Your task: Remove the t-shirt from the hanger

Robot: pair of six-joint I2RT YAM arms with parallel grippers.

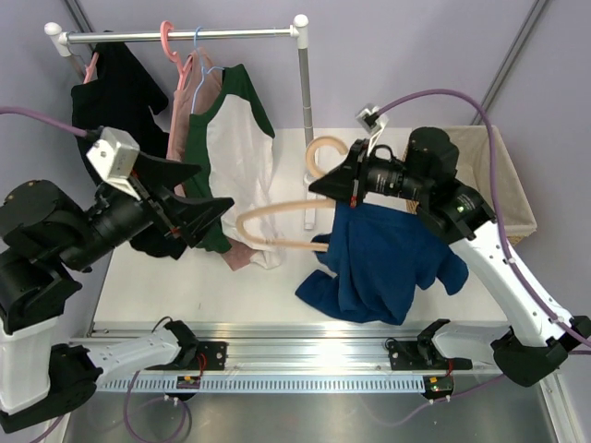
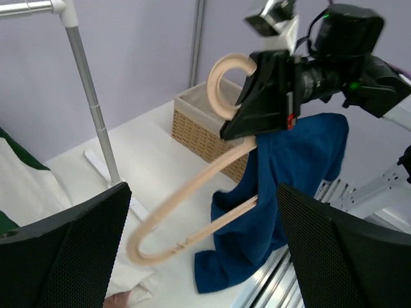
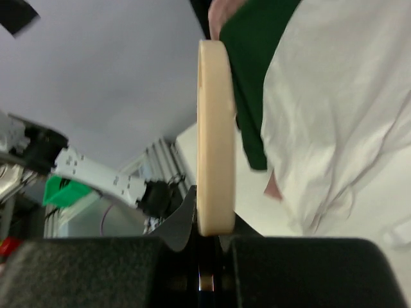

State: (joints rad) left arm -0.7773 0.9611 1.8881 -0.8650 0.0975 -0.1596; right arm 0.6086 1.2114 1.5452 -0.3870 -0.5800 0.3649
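A dark royal-blue t-shirt (image 1: 388, 263) hangs limp right of centre in the overhead view. It is bunched on only one shoulder of a light tan wooden hanger (image 3: 215, 128), and its hem and one sleeve sag low over the white tabletop (image 1: 185, 286). The hanger's other shoulder and bottom bar stick out bare to the left, so the shirt looks about half off. The cloth appears light, soft and floppy, likely to drape and drag rather than keep any shape. The best hold seems to be a pinch of loose fabric at the low-hanging sleeve or near the collar, drawn off the covered end. The hanger looks stiff and smooth, so cloth should slide along it. The right claw (image 3: 207, 250) is clamped tight on the hanger near its hook, holding it in the air. The left claw (image 1: 205, 192), left of centre, is spread wide and holds nothing; it faces the bare end, well apart from the shirt. A lined wicker basket (image 2: 202, 138) sits at the right side of the tabletop behind the shirt, and what lies in it cannot be made out. At upper left, a metal rail (image 1: 185, 35) carries a black garment (image 1: 120, 88) and a white shirt with green sleeves (image 1: 240, 157).
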